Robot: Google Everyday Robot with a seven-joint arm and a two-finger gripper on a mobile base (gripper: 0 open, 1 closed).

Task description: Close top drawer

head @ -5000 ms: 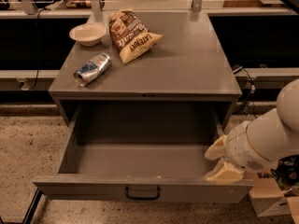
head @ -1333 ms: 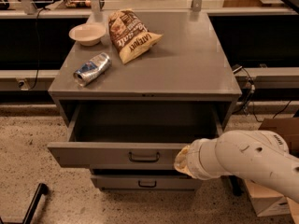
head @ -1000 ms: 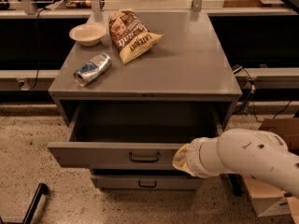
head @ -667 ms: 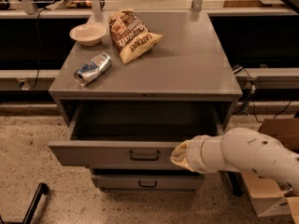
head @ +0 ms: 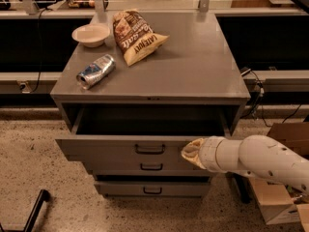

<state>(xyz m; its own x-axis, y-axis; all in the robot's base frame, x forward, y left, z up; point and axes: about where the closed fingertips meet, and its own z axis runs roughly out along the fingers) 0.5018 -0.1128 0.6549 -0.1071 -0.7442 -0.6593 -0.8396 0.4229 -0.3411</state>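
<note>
Now | end effector [head: 192, 152] at top drawer [head: 106, 148] front, right of handle [head: 149, 149] | apart or together: cannot tell | drawer partly out | tabletop [head: 193, 66]: bowl [head: 90, 35], can [head: 96, 71], chip bag [head: 136, 36]

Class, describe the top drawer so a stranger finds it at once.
Find the grey metal cabinet. Directly under its top, the top drawer stands partly open, the claw at its front's right side. It juts out beyond the two lower drawers, dark inside showing.

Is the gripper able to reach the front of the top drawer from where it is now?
Probably yes: the gripper is at the top drawer's front, right of its handle, with nothing between them.
</note>
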